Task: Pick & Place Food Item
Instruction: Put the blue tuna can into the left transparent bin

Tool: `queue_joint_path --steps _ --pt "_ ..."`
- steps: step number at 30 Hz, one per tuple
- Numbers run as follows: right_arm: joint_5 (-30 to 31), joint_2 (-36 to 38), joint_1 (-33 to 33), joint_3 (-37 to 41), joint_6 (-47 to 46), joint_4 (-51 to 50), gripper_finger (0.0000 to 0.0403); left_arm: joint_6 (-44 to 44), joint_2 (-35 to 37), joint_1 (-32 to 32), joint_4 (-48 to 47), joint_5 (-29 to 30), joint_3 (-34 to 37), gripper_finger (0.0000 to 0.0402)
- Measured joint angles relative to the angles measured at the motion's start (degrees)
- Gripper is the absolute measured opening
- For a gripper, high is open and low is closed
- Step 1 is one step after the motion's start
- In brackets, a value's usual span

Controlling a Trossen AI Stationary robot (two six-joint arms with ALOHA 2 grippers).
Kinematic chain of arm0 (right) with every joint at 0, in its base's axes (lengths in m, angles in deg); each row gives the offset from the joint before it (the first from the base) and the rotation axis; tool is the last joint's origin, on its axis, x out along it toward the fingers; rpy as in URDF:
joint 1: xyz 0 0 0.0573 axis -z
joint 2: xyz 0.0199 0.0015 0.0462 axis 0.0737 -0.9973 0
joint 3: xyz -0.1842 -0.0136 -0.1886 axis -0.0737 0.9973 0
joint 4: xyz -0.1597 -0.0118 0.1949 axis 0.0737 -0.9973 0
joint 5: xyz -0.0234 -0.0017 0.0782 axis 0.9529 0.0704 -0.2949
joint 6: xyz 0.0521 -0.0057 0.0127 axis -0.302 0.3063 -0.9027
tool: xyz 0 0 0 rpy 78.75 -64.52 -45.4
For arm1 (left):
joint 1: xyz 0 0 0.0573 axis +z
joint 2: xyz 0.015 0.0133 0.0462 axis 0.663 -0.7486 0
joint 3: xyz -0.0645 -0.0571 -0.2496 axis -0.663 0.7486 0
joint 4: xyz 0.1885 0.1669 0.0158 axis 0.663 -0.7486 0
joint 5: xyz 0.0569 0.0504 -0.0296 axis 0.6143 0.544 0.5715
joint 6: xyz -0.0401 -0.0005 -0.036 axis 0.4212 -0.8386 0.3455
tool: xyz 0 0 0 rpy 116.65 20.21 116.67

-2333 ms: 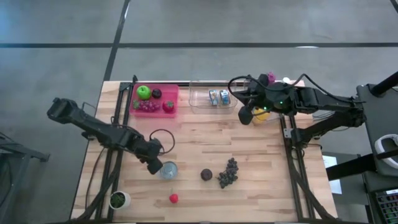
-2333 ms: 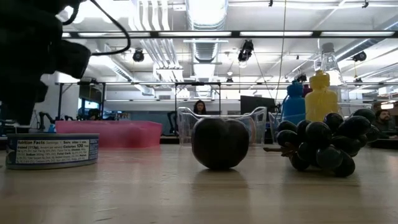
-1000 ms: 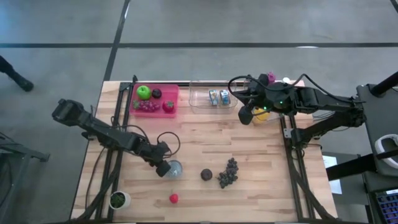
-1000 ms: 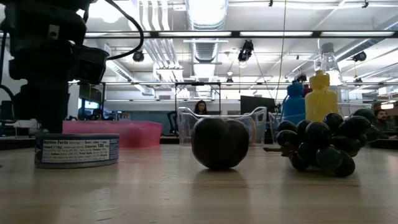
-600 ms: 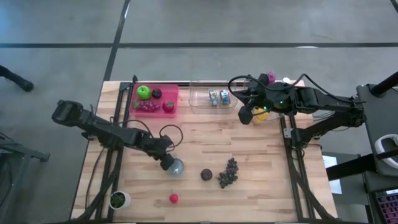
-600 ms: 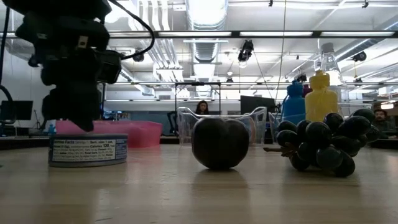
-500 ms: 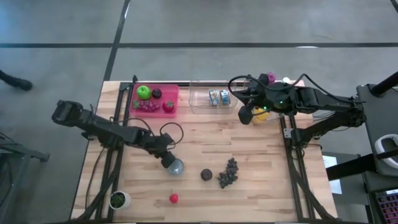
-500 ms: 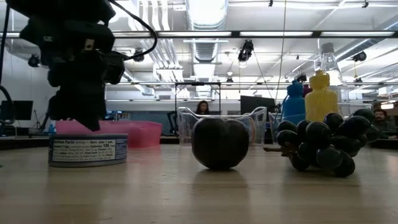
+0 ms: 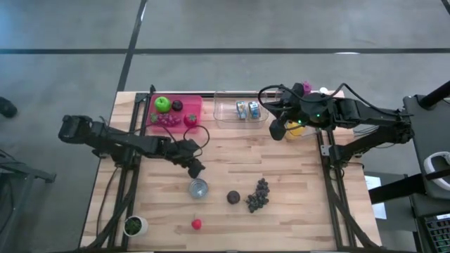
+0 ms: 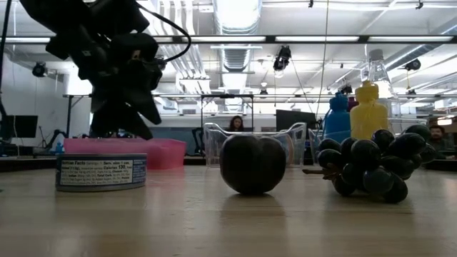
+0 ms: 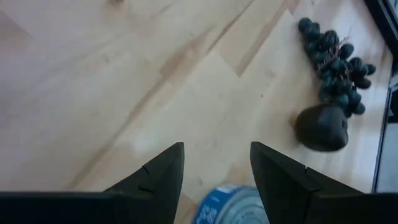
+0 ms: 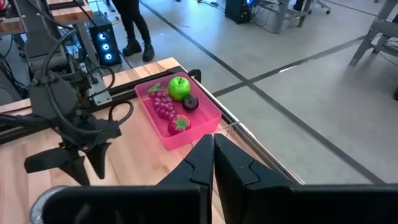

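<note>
A round tin can [image 9: 198,188] with a blue label [image 10: 100,171] stands on its base on the wooden table. My left gripper [image 9: 195,169] hovers open just on its far side, touching nothing; in the left wrist view the can's rim [image 11: 231,204] shows low between the fingers. A dark plum [image 9: 233,197] and a bunch of dark grapes [image 9: 258,195] lie right of the can, and a strawberry [image 9: 196,224] sits near the front edge. My right gripper [image 9: 278,131] is shut and hangs high at the far right, holding nothing.
A pink tray [image 9: 174,112] with an apple, grapes and a strawberry stands at the far left. Beside it is a clear container [image 9: 239,111] with two cans. Blue and yellow bottles [image 10: 368,111] stand at the far right, and a small white pot [image 9: 133,225] sits at the near left corner.
My left gripper has swung from over the can toward the table's far edge, turning and rising a little, and now stands clear of it. The can slid slightly toward the right at first, then stayed put. The gap between the fingers looks unchanged.
</note>
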Motion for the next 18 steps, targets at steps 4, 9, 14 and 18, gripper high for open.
queue_joint_path --steps 4,9,14,18 --pt "0.0 0.0 0.1 0.0 0.0 0.0 0.0008 -1.3 0.0 1.6 0.2 0.3 0.0 0.0185" --pt "0.0 0.0 0.2 0.0 0.0 0.0 0.0008 -2.3 0.1 2.7 0.5 0.4 0.0 0.0181" --pt "0.0 0.0 0.2 0.0 0.0 0.0 0.0008 -2.3 1.0 2.7 0.0 0.1 -0.4 0.0180" --pt "0.0 0.0 0.2 0.0 0.0 0.0 0.0008 -3.3 2.1 2.7 -0.8 -0.1 -2.9 0.0185"
